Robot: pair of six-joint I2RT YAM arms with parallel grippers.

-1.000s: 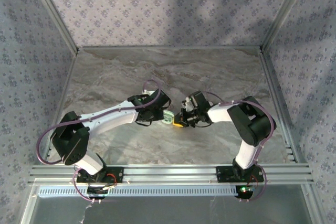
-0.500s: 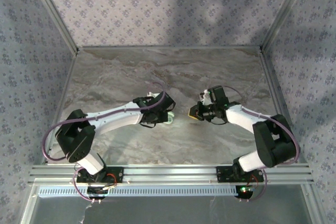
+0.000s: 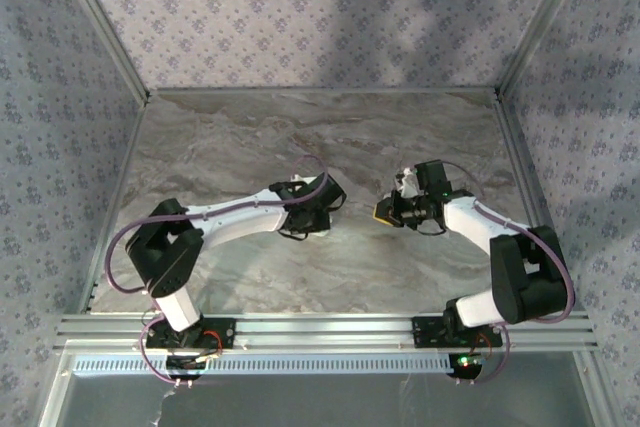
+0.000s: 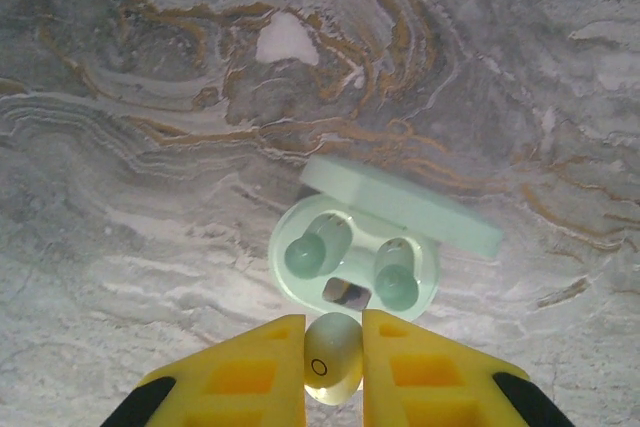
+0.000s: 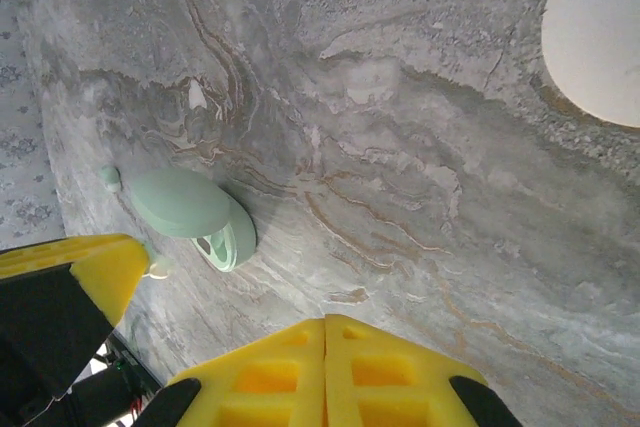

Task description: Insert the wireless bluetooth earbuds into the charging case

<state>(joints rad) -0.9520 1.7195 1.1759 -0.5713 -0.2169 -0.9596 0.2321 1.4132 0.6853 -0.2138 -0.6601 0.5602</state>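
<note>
The mint charging case (image 4: 355, 267) lies open on the marble table (image 4: 120, 197), its lid tipped back toward 2 o'clock. The left gripper (image 4: 333, 335) pinches one pale earbud (image 4: 333, 372), not yet seated. The case sits at 12 o'clock from it, just beside. Whether the two wells are already filled, I cannot tell. The right gripper (image 5: 325, 342) hangs well apart, its fingers pressed together on nothing.

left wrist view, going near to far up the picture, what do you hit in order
earbud pinched in the left gripper → open base of the mint charging case → its raised lid
</note>
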